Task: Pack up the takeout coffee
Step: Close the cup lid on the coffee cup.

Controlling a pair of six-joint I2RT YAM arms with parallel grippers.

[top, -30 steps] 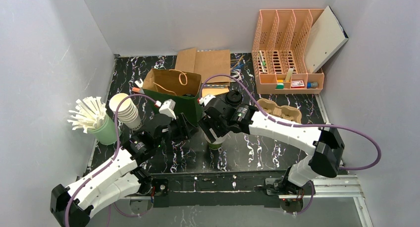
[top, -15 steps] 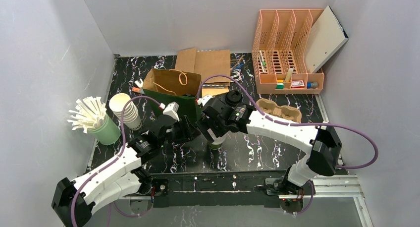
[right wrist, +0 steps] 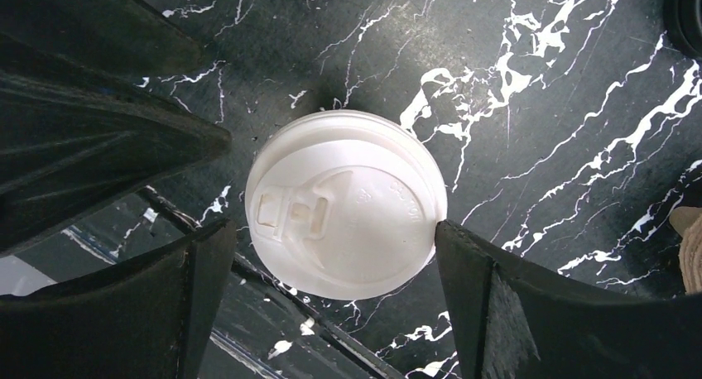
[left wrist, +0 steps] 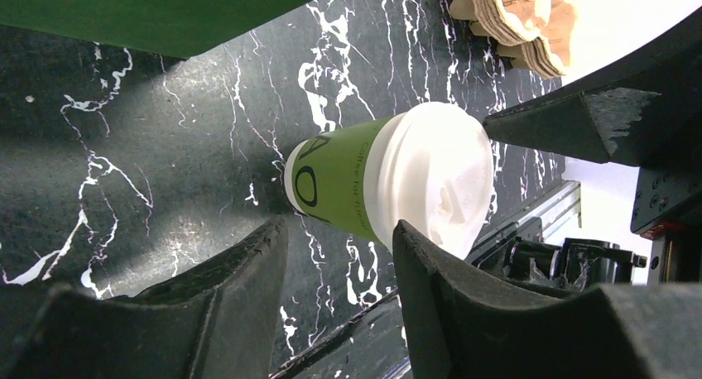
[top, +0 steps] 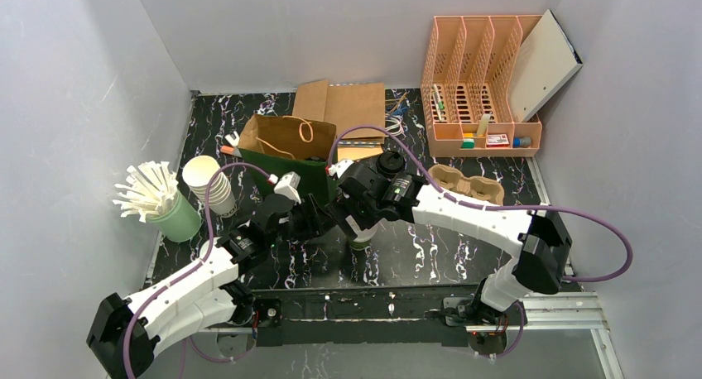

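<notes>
Top external: the coffee cup [top: 358, 241] stands upright on the marbled table [top: 430, 255], near the green paper bag [top: 290, 151]. The left arm stretches low towards it with the left gripper [top: 321, 219] alongside, and the right arm arches over with the right gripper [top: 358, 223] pointing down. 
Left wrist: the left gripper [left wrist: 339, 232] is part-open and empty, and the cup [left wrist: 343, 189] is just beyond its fingertips. 
Right wrist: the right gripper [right wrist: 333, 230] is spread wide astride the white lid [right wrist: 343, 205], not clamping it.
</notes>
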